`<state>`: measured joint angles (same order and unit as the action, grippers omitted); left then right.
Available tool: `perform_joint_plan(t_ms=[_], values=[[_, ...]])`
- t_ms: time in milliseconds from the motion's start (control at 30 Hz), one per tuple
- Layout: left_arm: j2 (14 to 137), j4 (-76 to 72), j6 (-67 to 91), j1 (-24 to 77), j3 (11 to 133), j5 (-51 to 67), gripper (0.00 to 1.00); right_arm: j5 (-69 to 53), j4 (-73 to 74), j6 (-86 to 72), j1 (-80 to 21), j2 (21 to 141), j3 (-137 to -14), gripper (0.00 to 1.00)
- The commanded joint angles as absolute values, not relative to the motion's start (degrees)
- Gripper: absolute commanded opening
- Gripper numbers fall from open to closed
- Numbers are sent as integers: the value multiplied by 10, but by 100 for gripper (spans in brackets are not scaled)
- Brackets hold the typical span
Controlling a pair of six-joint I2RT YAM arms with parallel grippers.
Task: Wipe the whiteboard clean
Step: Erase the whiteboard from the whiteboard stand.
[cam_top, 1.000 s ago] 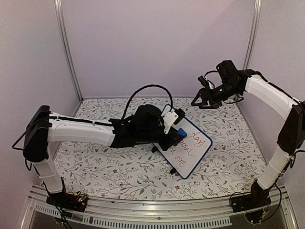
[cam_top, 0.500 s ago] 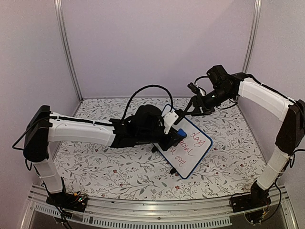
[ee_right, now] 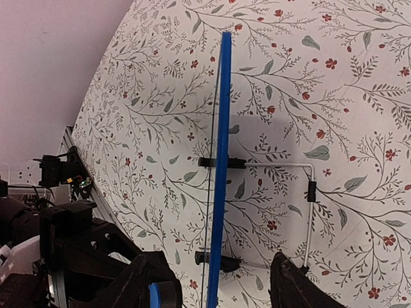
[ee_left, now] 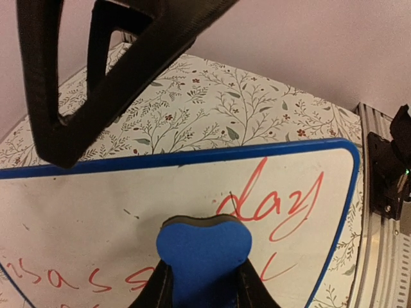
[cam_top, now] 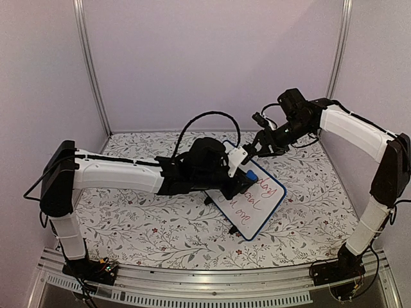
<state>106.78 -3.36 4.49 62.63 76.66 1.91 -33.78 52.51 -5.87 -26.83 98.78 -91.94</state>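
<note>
I counted one whiteboard, one eraser. Left gripper pinched eraser against it; right gripper hung spread at 12 o'clock.

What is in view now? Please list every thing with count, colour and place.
whiteboard: one, white with blue frame and red writing, propped mid-table.
eraser: one, blue, at the whiteboard's face, in the left jaws.
wire stand: one, white, behind the whiteboard.
tablecloth: one, white with floral print, over the table.
left arm: one, white and black, jaws shut on the eraser.
right arm: one, white and black, jaws open by the whiteboard's far edge.
</note>
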Motion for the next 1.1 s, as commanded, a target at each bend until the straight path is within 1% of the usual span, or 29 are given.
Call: perform_joint_plan(t_ms=[0, 200, 367, 800, 933, 1067], values=[[1088, -41, 42, 628, 791, 34, 0, -336, 530, -48, -267, 999, -926, 62], [1103, -46, 44, 630, 807, 38, 0, -324, 527, -46, -267, 988, -917, 61], [1093, -56, 51, 630, 788, 41, 0, -330, 524, -46, -268, 998, -910, 58], [1075, -57, 52, 629, 765, 33, 0, -333, 528, -43, -289, 1034, -934, 57], [1073, -59, 53, 630, 759, 32, 0, -337, 529, -44, -291, 1039, -936, 52], [1074, -61, 53, 630, 758, 33, 0, -338, 529, -44, -293, 1040, -937, 42]])
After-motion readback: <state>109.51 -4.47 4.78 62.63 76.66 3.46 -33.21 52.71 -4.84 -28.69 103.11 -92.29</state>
